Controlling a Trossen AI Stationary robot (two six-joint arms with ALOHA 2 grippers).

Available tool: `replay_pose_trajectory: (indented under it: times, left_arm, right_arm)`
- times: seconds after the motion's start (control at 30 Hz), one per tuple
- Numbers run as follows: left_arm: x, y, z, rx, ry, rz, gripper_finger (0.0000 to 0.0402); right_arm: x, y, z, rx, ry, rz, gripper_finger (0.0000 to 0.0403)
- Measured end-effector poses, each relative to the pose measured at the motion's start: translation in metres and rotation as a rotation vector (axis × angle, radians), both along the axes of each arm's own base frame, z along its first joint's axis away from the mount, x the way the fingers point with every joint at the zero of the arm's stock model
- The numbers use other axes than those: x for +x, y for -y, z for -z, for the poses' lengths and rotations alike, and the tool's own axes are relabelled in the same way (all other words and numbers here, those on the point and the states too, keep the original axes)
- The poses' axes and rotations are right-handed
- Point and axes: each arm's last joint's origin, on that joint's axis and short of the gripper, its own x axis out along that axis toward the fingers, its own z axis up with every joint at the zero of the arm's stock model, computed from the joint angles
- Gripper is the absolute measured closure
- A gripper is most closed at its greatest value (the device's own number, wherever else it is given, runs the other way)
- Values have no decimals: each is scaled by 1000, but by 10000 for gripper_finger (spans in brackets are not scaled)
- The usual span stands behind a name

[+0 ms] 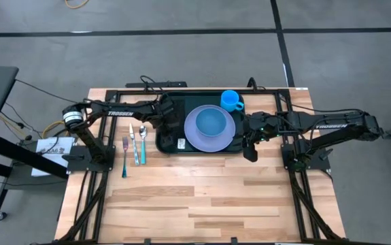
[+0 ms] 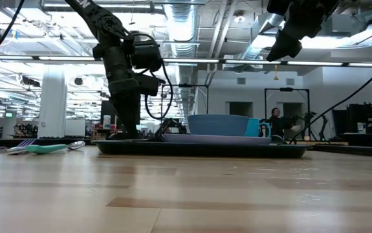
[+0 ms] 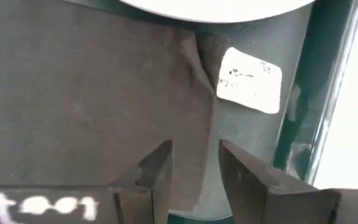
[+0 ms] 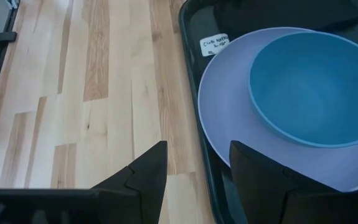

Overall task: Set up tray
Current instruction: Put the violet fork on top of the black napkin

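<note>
The dark tray [image 1: 236, 146] lies at the table's far middle. It carries a lavender plate [image 1: 194, 139] with a blue bowl [image 1: 212, 122] on it, and a blue cup [image 1: 231, 101] at its far right corner. A black napkin [image 3: 85, 93] lies flat on the tray's left part, beside a white label [image 3: 248, 79]. My left gripper [image 3: 195, 180] points down over the napkin's edge [image 3: 203, 149], open, one finger on each side of that edge. My right gripper [image 1: 249, 151] hangs open above the tray's right side, well clear of it [image 2: 283, 48]. My left gripper stands open over the napkin's edge, coming from above. One finger [image 3: 157, 177] is over the cloth, the other [image 3: 247, 183] over the bare tray floor. I cannot tell whether either fingertip touches the napkin, which lies flat with a low crease.
A fork [image 1: 124, 156] and two teal-handled pieces of cutlery [image 1: 139, 146] lie on the wood left of the tray. Bare wooden table [image 1: 202, 197] stretches toward the near edge. People and equipment show in the room behind.
</note>
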Motion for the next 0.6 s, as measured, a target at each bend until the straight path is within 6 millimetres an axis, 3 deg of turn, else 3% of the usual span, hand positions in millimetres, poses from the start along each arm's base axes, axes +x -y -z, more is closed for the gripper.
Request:
replay_pose_trajectory:
  times: [0.27, 0.47, 0.6]
  left_arm:
    - [-1, 3, -4, -50, -38, -26, 273]
    - [-4, 9, -20, -239, -96, 6, 273]
    - [-8, 12, -31, -264, -156, -60, 273]
  right_arm:
    - [0, 0, 0, 0, 0, 0, 239]
    - [0, 0, 0, 0, 0, 0, 239]
    - [0, 0, 0, 0, 0, 0, 239]
